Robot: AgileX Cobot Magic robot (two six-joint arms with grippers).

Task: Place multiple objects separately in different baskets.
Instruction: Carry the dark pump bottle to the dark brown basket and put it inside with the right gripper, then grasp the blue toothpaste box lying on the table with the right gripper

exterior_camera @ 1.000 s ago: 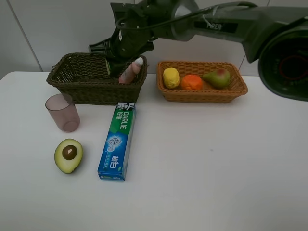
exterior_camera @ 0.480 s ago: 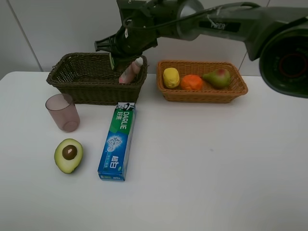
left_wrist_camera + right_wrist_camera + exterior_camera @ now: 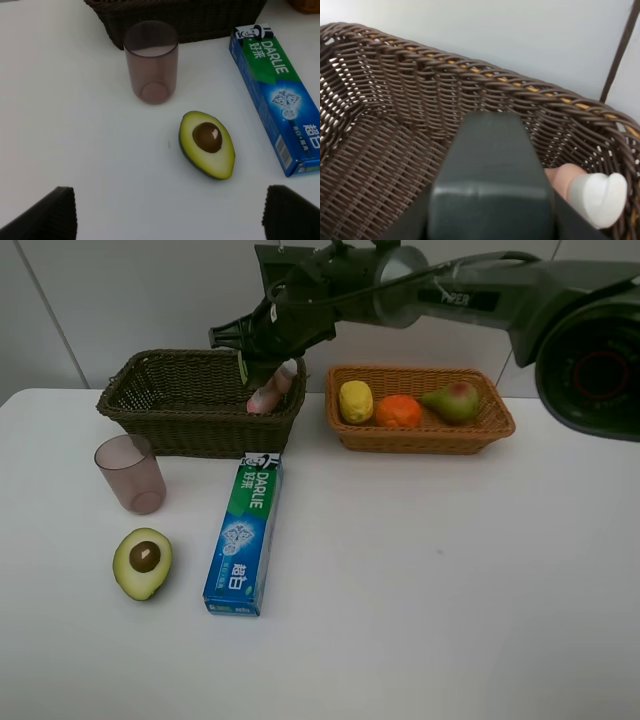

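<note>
Two pincers: right gripper (image 3: 247, 362) clamps black object (image 3: 492, 165) over dark basket (image 3: 150, 412), beside pink bottle (image 3: 266, 396); left gripper (image 3: 170, 215) gapes wide.

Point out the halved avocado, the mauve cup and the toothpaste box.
halved avocado (image 3: 207, 139), left wrist view, on the brown pit.
mauve cup (image 3: 151, 67), left wrist view, on its translucent side wall.
toothpaste box (image 3: 243, 537), exterior high view, middle of the printed top face.

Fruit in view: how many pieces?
4. Lemon, orange and pear in the tan basket; halved avocado on the table. More could hide in the dark basket.
</note>
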